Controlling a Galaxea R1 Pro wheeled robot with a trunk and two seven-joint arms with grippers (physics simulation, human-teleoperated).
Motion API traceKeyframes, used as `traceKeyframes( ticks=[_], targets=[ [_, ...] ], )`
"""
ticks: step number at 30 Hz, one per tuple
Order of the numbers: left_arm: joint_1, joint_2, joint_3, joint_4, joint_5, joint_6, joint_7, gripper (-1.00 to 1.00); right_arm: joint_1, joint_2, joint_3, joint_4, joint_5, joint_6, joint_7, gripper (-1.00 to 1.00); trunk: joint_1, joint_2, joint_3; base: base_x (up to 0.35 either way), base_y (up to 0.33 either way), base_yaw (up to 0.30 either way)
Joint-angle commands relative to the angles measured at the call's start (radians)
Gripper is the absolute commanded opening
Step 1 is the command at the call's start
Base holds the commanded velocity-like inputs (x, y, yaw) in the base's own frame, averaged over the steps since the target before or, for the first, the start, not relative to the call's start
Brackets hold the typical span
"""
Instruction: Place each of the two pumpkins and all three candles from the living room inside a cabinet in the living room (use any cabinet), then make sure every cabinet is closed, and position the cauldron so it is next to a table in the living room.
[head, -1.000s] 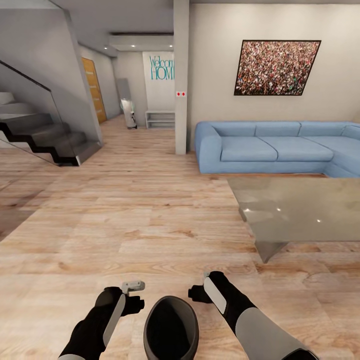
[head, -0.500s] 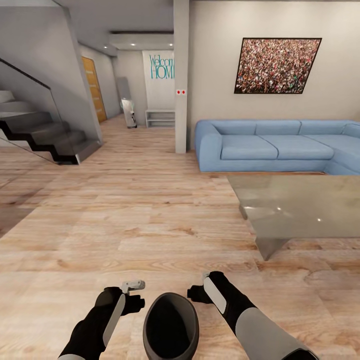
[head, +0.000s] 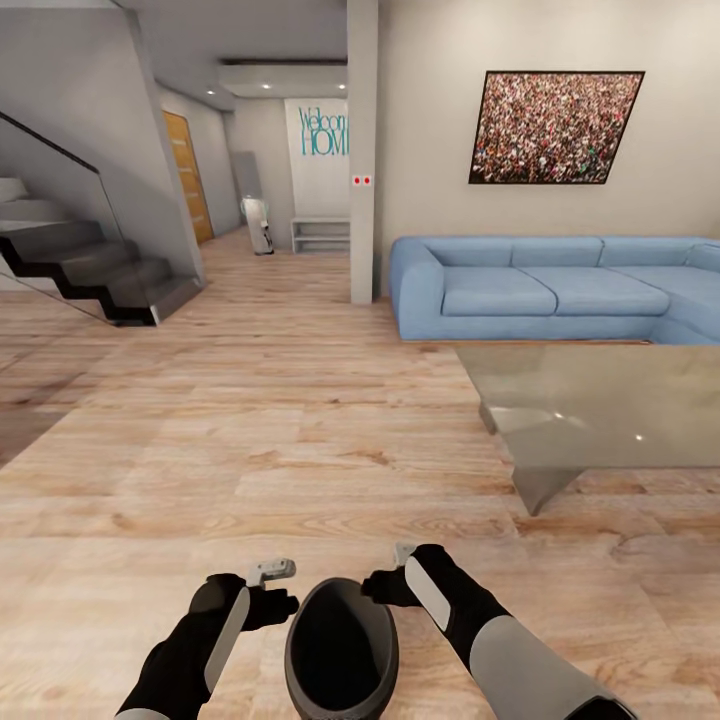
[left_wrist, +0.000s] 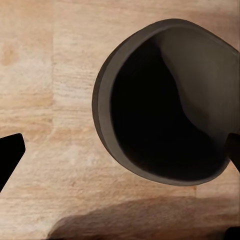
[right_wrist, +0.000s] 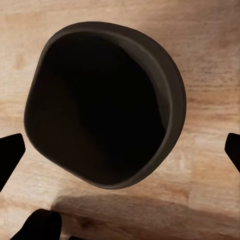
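We held both jaws spread wide, gripping nothing: our left gripper (head: 272, 590) and right gripper (head: 392, 573) flanked the cauldron (head: 340, 650), over the wooden floor (head: 250, 440), well apart from the table (head: 600, 405).

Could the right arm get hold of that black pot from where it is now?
Probably yes. The cauldron sits on the floor between both arms, and the right gripper hangs open beside its rim with nothing between them.
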Motion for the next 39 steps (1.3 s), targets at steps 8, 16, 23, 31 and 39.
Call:
traceKeyframes(
  ticks=[8, 16, 23, 31, 39],
  targets=[
    [0.0, -0.001, 0.0, 0.0, 0.0, -0.001, -0.002, 1.0, 0.0, 0.0, 0.0, 0.002, 0.002, -0.004, -0.001, 1.0, 0.031, -0.056, -0.025, 0.0, 0.0, 0.0],
    [0.0, -0.001, 0.0, 0.002, 0.001, -0.036, -0.001, 1.0, 0.001, 0.0, 0.001, 0.003, 0.002, -0.024, -0.001, 1.0, 0.061, -0.112, -0.05, 0.0, 0.0, 0.0],
    [0.0, -0.004, -0.002, 0.003, 0.0, -0.047, -0.001, 1.0, 0.0, 0.0, 0.038, 0.006, 0.002, -0.041, -0.001, 1.0, 0.088, -0.161, -0.072, 0.0, 0.0, 0.0],
    [0.0, -0.008, -0.004, 0.004, 0.0, -0.052, -0.001, 1.0, 0.0, 0.0, 0.043, 0.006, 0.003, -0.043, -0.002, 1.0, 0.119, -0.217, -0.097, 0.0, 0.0, 0.0],
    [0.0, -0.022, -0.006, 0.037, 0.001, -0.085, 0.0, 1.0, 0.0, 0.0, 0.043, 0.006, 0.004, -0.048, -0.003, 1.0, 0.15, -0.273, -0.122, 0.0, 0.0, 0.0]
  ],
)
